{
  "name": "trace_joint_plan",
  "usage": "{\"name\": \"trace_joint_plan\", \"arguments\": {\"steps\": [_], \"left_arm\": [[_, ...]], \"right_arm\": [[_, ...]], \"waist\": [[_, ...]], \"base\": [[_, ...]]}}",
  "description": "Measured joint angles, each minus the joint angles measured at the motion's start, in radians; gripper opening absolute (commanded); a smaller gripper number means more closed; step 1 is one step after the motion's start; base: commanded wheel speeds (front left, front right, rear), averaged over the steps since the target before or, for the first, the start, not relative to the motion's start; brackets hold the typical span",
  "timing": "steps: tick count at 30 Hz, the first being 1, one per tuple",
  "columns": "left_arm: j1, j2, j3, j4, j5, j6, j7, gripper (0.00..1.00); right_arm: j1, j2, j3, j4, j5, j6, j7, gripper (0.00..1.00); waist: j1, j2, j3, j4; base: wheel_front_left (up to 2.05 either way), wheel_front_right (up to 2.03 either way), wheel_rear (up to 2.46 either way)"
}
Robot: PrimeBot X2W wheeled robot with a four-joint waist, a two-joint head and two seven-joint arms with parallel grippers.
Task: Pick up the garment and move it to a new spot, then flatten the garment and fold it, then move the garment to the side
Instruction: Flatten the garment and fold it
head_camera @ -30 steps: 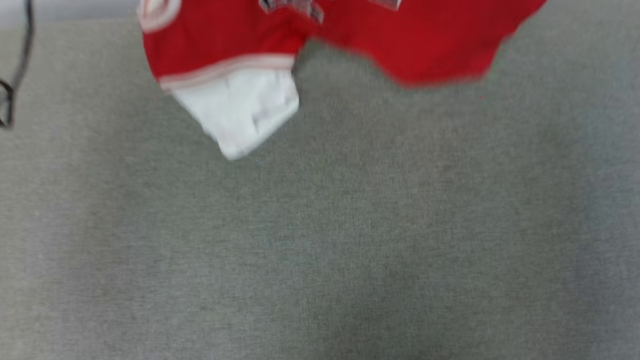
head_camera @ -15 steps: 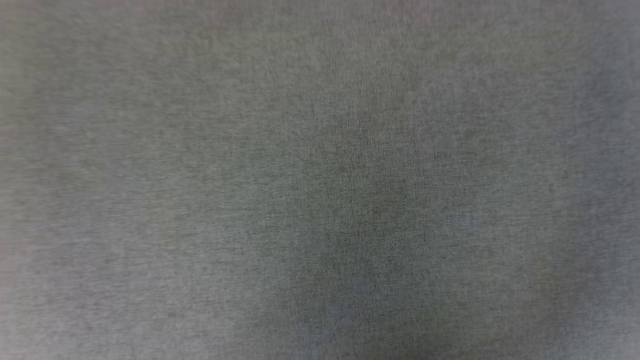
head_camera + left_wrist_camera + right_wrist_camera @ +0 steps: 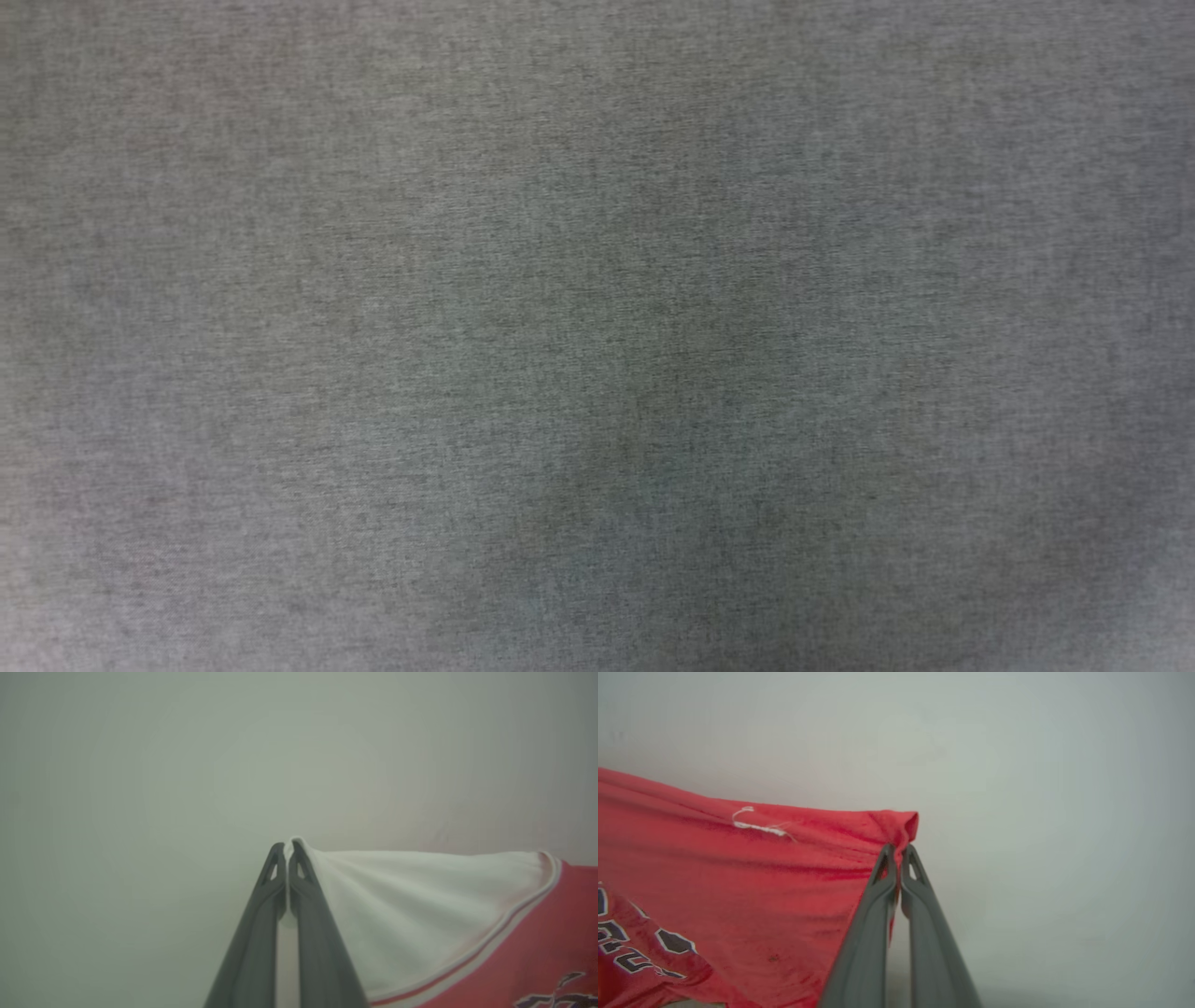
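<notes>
Pinching the very tip of the garment (image 3: 448, 924), the left end effector (image 3: 286, 851) has its two dark fingers (image 3: 259, 933) pressed together on the white sleeve (image 3: 397, 896), right near the middle of the left wrist view. From that pinch the sleeve fans out toward 3 and 4 o'clock, smooth and taut, and meets the striped trim (image 3: 490, 946), red and white, curving from 3 o'clock down to 5 o'clock. Past the trim comes the red body, filling the 4 o'clock corner, with a scrap of dark print (image 3: 556, 994) at the bottom edge. Over on the other side, the right end effector (image 3: 899, 856) is just as tight: fingers closed on a bunched red corner of the garment, a little fold poking above the tips at 12 o'clock. In the right wrist view the red fabric stretches away toward 9 o'clock, long creases running along it. A loose white thread (image 3: 759, 826) lies on the red near 10 o'clock, and black white-outlined numbers (image 3: 630, 947) show at 8 o'clock. So the garment spans between the two pinches, sleeve at one, red corner at the other. Behind it in both wrist views, just pale blurred grey. The head view looks down on a grey woven surface (image 3: 597, 280), darker toward 6 o'clock.
</notes>
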Motion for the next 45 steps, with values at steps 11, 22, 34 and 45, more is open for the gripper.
{"name": "trace_joint_plan", "arguments": {"steps": [11,22,34,45], "left_arm": [[0.249,-0.04,-0.01,0.077,-0.097,-0.024,-0.053,0.0],[0.817,-0.062,-0.003,-0.008,-0.255,-0.033,-0.097,0.0],[1.413,-0.047,0.022,-0.333,-0.346,0.123,-0.072,0.0],[1.823,0.016,0.052,-0.722,-0.399,0.351,0.038,0.0]], "right_arm": [[0.199,-0.001,0.119,0.041,0.109,0.0,-0.024,0.0],[0.685,-0.051,0.182,-0.089,0.256,0.0,0.055,0.0],[1.247,-0.091,0.098,-0.395,0.273,0.0,0.145,0.0],[1.682,-0.014,-0.046,-0.784,0.196,0.0,0.341,0.0]], "waist": [[-0.0001,0.0,-0.084,0.029],[-0.0002,0.0,-0.282,0.049],[-0.0003,0.0,-0.487,0.056],[-0.0005,0.0,-0.599,0.054]], "base": [[0.0,0.0,0.0],[0.0,0.0,0.0],[0.0,0.0,0.0],[0.0,0.0,0.0]]}}
